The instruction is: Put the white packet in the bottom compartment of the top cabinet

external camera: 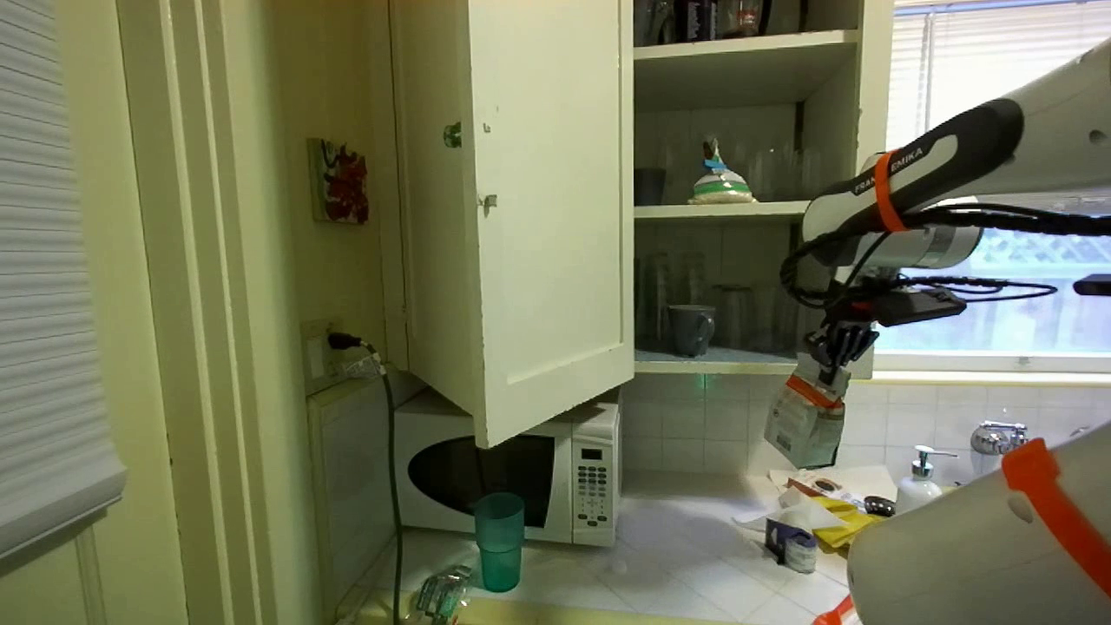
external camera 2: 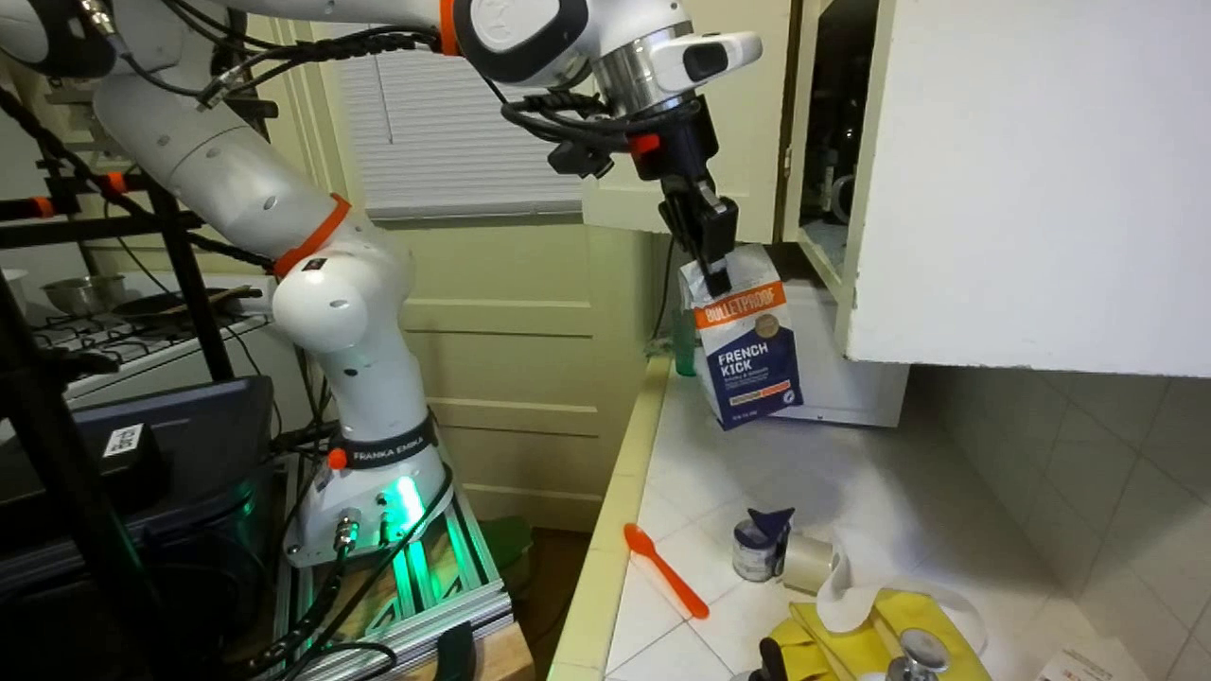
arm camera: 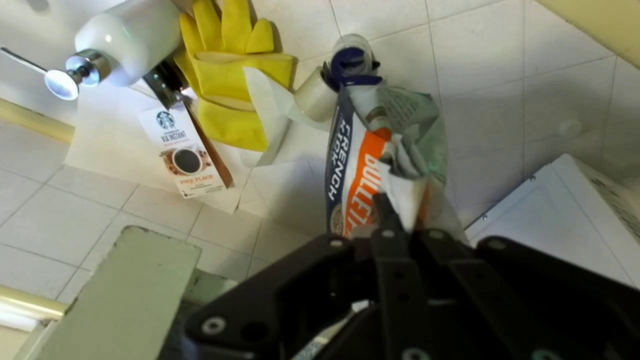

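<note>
"How wide is the end effector (external camera 2: 720, 276)?"
"Barely parted, gripping the white packet (external camera 2: 747, 355) by its top."
"And the packet?"
"Hanging in front of the top cabinet (external camera 2: 1031, 189), outside its bottom compartment (external camera: 748, 249)."

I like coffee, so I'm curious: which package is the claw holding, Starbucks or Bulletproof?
The white packet marked Bulletproof: its top is pinched in the gripper, and it hangs above the counter. The Starbucks box sits apart, beside a yellow glove.
</note>
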{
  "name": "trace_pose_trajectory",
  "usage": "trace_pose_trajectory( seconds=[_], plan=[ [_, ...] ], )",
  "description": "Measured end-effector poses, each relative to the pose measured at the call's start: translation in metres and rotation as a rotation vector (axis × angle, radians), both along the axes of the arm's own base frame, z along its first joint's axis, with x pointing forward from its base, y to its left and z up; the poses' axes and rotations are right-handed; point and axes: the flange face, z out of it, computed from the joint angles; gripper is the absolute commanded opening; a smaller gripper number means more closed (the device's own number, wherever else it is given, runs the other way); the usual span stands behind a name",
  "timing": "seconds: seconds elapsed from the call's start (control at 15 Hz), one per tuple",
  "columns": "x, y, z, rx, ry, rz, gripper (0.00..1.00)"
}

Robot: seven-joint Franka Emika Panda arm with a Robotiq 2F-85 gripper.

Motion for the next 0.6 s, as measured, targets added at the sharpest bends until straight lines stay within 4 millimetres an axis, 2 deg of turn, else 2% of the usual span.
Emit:
trace_pose_trajectory(
  seconds=[0.13, 0.6],
  plan=[
    [0.0050, 0.0016, 0.0111, -0.001, -0.017, 0.005, 0.04],
    [0.0056, 0.0012, 0.0051, 0.007, -0.006, 0.005, 0.01]
  ],
)
